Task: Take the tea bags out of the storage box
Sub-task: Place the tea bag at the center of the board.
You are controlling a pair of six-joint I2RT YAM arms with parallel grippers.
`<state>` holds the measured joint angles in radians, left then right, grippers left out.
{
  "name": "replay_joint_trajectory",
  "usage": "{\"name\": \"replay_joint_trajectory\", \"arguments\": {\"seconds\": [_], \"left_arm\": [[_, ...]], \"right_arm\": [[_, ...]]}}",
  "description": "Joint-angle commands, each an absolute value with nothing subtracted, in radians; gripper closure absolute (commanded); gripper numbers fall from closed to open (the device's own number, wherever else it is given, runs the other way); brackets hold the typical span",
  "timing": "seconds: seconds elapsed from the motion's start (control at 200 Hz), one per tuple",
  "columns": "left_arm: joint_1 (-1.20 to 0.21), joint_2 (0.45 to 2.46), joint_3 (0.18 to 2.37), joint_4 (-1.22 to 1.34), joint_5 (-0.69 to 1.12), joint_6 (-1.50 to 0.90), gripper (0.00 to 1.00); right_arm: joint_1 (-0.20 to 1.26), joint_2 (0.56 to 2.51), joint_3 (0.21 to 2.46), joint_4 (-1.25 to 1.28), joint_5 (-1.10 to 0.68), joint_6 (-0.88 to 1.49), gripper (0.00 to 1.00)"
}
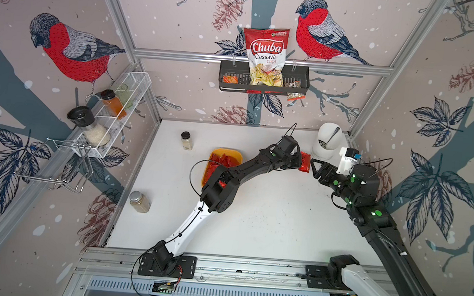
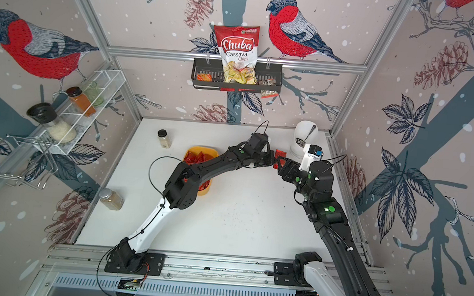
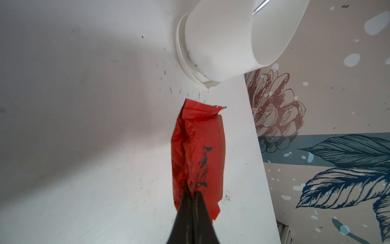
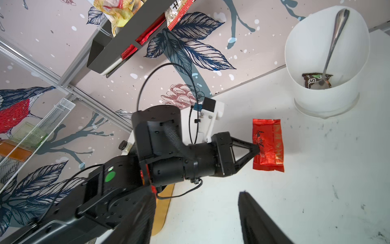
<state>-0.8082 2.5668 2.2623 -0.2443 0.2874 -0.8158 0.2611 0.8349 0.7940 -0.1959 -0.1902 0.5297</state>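
Tea bags [image 1: 223,161] lie heaped in the box [image 1: 227,151], left of the table's centre. The left arm [image 1: 220,188] crosses above the box's middle and hides part of it, so only the far half and a bit of the near end, with red foil, show in both top views.

Right of the box and a little farther back, the left gripper [image 1: 299,163] is pinched tight on the edge of one tea bag [image 1: 304,162], which juts out to the right, well clear of the box. The right wrist view shows the black fingertips [image 4: 257,149] clamped on the crinkled foil [image 4: 268,145].

The right gripper [image 1: 316,168] is just right of that tea bag, its jaws parted and holding nothing. I cannot tell whether it touches the foil.

Farther back, in the far right corner, a white pot [image 1: 321,153] holds a spoon [image 4: 333,42]. A small jar [image 1: 186,141] stands far left of the box.
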Motion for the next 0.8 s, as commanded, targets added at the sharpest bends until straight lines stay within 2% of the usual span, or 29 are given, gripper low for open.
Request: {"name": "replay_joint_trajectory", "arguments": {"seconds": [0.0, 0.235, 0.355, 0.4, 0.47, 0.54, 0.635, 0.795], "left_arm": [[-0.809, 2.617, 2.297, -0.162, 0.303, -0.876, 1.00], [-0.808, 2.700, 2.350, -0.161, 0.339, -0.896, 1.00], [-0.810, 2.663, 2.343, -0.203, 0.294, -0.853, 0.59], [-0.808, 2.635, 2.330, -0.216, 0.271, -0.831, 0.50], [-0.806, 2.584, 2.305, -0.231, 0.242, -0.796, 0.43], [-0.802, 2.522, 2.271, -0.249, 0.217, -0.762, 0.42], [-0.798, 2.406, 2.196, -0.277, 0.163, -0.707, 0.45], [-0.754, 2.152, 1.927, -0.276, 0.100, -0.650, 0.50]], "right_arm": [[0.259, 0.825, 0.783, -0.210, -0.198, 0.535, 0.33], [0.255, 0.827, 0.775, -0.212, -0.194, 0.526, 0.33], [0.254, 0.831, 0.772, -0.206, -0.194, 0.530, 0.32], [0.253, 0.833, 0.770, -0.203, -0.194, 0.534, 0.31], [0.255, 0.837, 0.767, -0.195, -0.195, 0.542, 0.29], [0.255, 0.845, 0.764, -0.179, -0.206, 0.553, 0.29], [0.263, 0.858, 0.759, -0.152, -0.219, 0.568, 0.29], [0.329, 0.908, 0.749, -0.095, -0.200, 0.593, 0.31]]}}
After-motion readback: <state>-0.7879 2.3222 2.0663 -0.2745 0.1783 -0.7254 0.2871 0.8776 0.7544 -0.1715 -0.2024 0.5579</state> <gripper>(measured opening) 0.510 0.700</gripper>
